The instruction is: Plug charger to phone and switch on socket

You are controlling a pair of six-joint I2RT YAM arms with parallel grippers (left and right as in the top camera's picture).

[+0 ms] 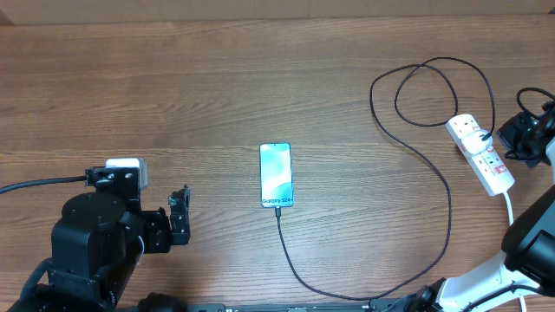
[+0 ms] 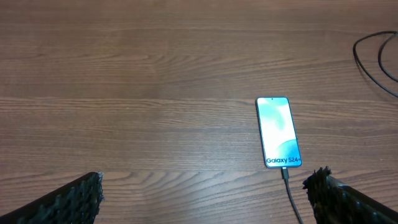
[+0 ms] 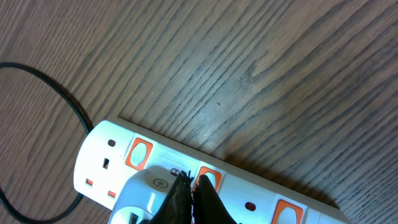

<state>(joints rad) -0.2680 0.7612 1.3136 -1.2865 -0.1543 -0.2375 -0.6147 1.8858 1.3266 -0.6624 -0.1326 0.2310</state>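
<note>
The phone (image 1: pixel 276 175) lies flat at the table's middle with its light blue screen up; it also shows in the left wrist view (image 2: pixel 278 132). The black charger cable (image 1: pixel 438 178) runs from the phone's near end, where its plug tip (image 2: pixel 285 171) sits in the port, loops right and ends at the white socket strip (image 1: pixel 482 152). My left gripper (image 1: pixel 178 217) is open and empty, left of the phone. My right gripper (image 3: pixel 191 184) is shut, its tips held just above the socket strip (image 3: pixel 155 155) near an orange switch (image 3: pixel 210 178), beside a white adapter (image 3: pixel 146 193).
The socket's thick white cord (image 1: pixel 509 206) runs toward the near right edge. Other orange switches (image 3: pixel 138 154) line the strip. A white box (image 1: pixel 127 169) sits on the left arm. Bare wooden table lies between the phone and the left arm.
</note>
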